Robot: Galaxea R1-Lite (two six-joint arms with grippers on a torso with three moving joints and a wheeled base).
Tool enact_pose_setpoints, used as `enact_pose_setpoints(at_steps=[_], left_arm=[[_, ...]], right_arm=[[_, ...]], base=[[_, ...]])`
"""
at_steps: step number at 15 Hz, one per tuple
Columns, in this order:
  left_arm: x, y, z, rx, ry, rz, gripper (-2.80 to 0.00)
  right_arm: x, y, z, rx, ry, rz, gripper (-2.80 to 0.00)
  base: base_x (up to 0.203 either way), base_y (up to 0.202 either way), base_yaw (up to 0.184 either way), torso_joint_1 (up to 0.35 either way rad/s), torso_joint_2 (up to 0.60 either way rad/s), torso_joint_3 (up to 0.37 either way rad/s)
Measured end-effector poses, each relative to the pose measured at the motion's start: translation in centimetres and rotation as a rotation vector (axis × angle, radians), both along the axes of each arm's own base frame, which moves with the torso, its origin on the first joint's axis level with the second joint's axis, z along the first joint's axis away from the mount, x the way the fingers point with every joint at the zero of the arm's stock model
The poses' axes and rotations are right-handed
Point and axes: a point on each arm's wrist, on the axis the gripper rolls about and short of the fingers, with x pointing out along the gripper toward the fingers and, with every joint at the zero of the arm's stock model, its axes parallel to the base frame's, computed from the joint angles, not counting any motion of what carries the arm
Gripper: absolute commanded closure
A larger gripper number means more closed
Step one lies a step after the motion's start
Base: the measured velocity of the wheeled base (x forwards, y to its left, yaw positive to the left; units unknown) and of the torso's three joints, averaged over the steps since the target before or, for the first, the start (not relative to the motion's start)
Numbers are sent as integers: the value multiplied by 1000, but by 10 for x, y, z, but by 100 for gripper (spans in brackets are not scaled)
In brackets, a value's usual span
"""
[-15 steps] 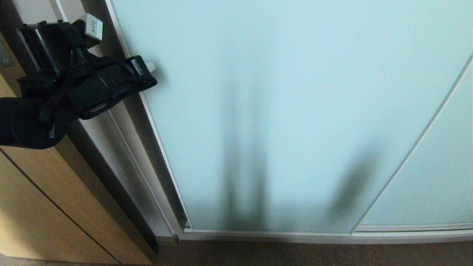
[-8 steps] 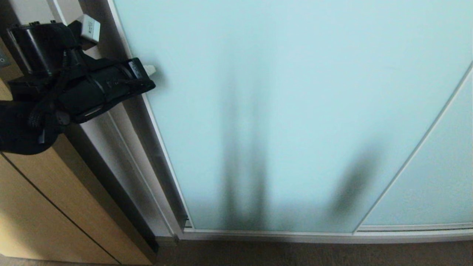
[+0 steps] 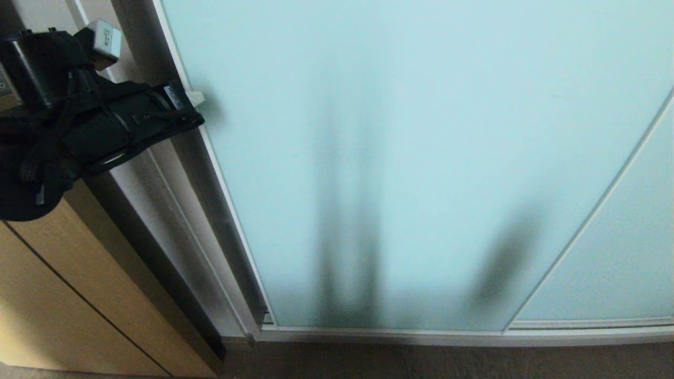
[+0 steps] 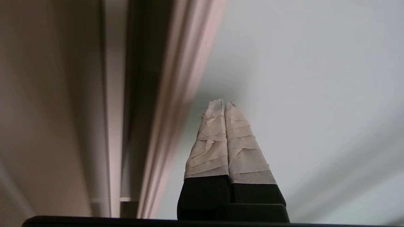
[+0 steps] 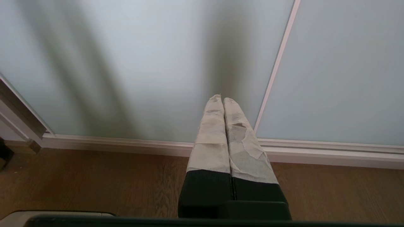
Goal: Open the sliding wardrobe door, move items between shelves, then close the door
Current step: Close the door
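The sliding wardrobe door [image 3: 421, 131], frosted pale aqua glass in a slim silver frame, fills most of the head view and stands across the wardrobe's front. My left gripper [image 3: 197, 98] is at the upper left, shut and empty. Its taped tips [image 4: 224, 102] point at the glass [image 4: 315, 63] just inside the door's left frame edge; contact cannot be told. My right gripper [image 5: 220, 99] is shut with nothing in it, in front of the same door [image 5: 126, 63], pointing down towards its bottom edge. The items and the shelves are hidden behind the door.
A second frosted panel [image 3: 621, 252] overlaps on the right. The wardrobe's pale side post [image 3: 174, 210] and a light wooden door [image 3: 63, 295] stand to the left. The silver bottom track [image 3: 421, 337] meets a brown wooden floor [image 5: 94, 183].
My left gripper has slid a little to the left across the glass, closer to the door's left frame edge. The door itself and the right arm have not visibly moved.
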Motion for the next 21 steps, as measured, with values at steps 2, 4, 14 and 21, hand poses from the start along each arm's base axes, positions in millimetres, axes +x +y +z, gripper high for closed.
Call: enact_pose_setpoints(at_steps=[2, 4, 14, 21], left_arm=[[-9, -2, 2, 7, -1, -67, 0], [-15, -9, 2, 14, 1, -144, 0], [26, -17, -29, 15, 78, -153, 0], [42, -2, -41, 9, 57, -111, 0]], right_arm=[[0, 0, 0, 0, 0, 0, 0], [0, 0, 0, 0, 0, 0, 0], [0, 0, 0, 0, 0, 0, 0], [0, 0, 0, 0, 0, 0, 0]], base=[[0, 0, 0, 0, 0, 0], [0, 0, 0, 0, 0, 0], [0, 0, 0, 0, 0, 0], [0, 0, 0, 0, 0, 0]])
